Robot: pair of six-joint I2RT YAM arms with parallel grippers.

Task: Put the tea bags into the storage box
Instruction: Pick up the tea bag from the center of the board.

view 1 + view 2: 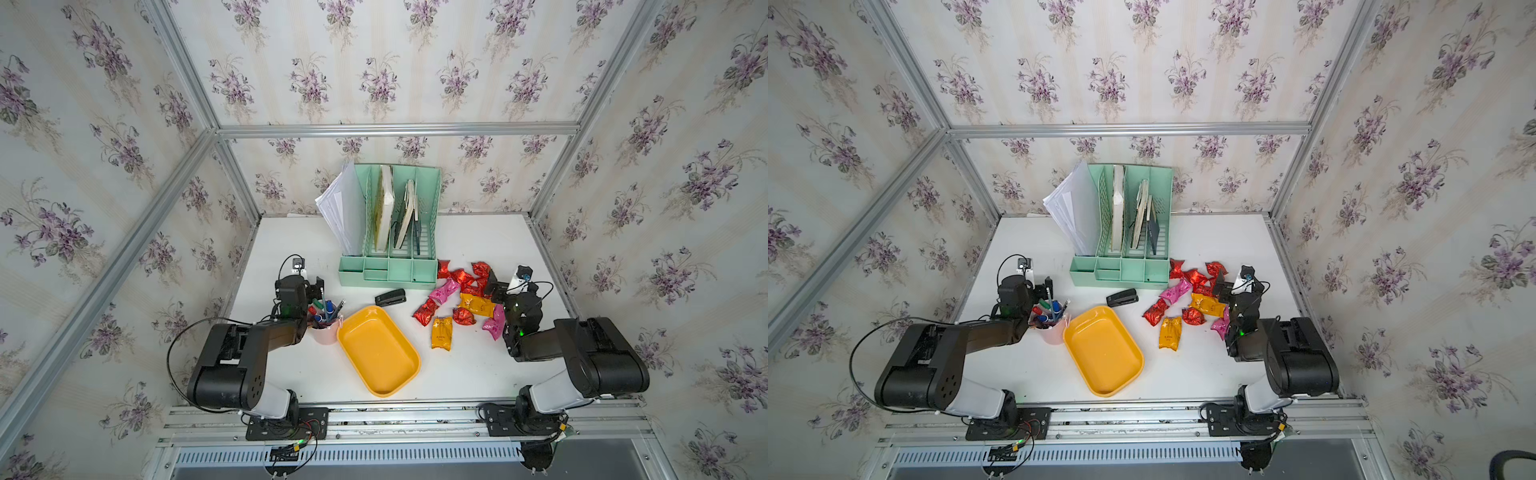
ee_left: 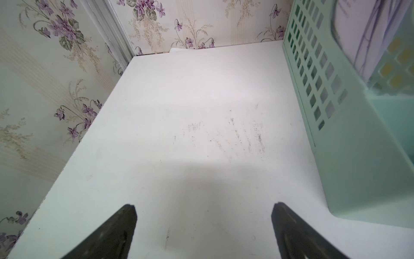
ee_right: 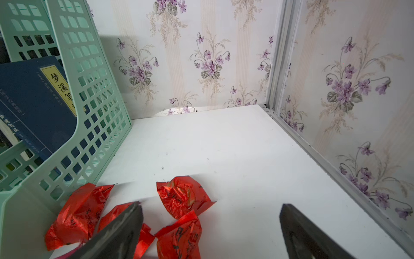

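first pick not yet made: the storage box (image 1: 378,353) sits empty in front of the file organizer (image 1: 386,270). the tea bags (image 1: 476,305) lie loose just beside the organizer's corner. my right pincer (image 3: 210,206) hangs wide above the red ones there, holding nothing. next i must drop and close on one. my left pincer (image 2: 203,213) is wide too, off the organizer's other side. the blue book (image 3: 33,101) in the organizer reads 梦溪笔; the sachet print is illegible.

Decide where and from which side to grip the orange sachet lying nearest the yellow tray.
Probably pinch the orange sachet across its narrow middle, down from above: it lies flat on the table, long sides exposed. The open right end effector is nearer.
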